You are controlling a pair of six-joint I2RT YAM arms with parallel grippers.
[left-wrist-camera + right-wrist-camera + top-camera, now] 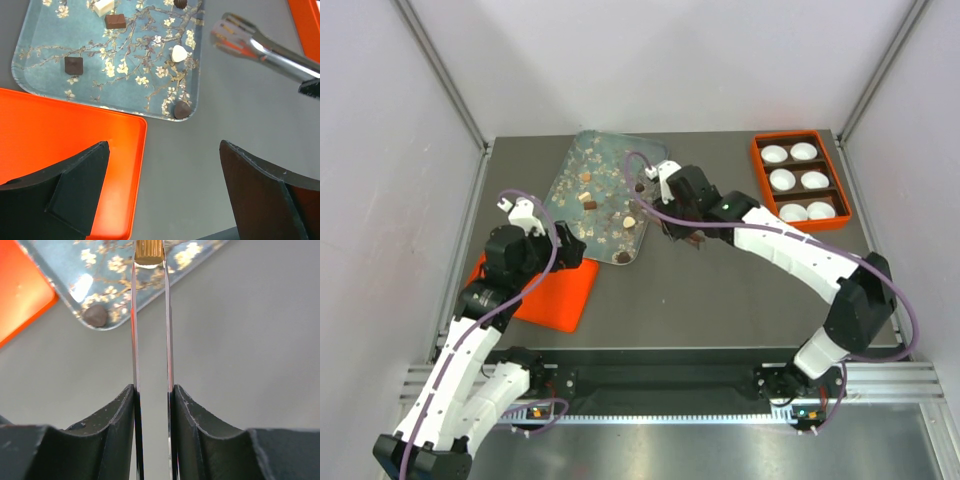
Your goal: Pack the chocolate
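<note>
Steel tongs (pixel 134 340) clamped in right gripper (pixel 152 400), tips just beside floral tray (pixel 150 95). Left gripper (pixel 162 195) jaws wide apart, holding nothing, above orange lid (pixel 60 130). Chocolate (pixel 73 65) sits loose on tray, 12 o'clock from left gripper

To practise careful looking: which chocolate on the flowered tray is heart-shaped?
The white heart near the tray's edge in the left wrist view, beside the dark round piece at the corner. The other white piece is a block; the rest are dark, bar one light orange-tan piece.
</note>
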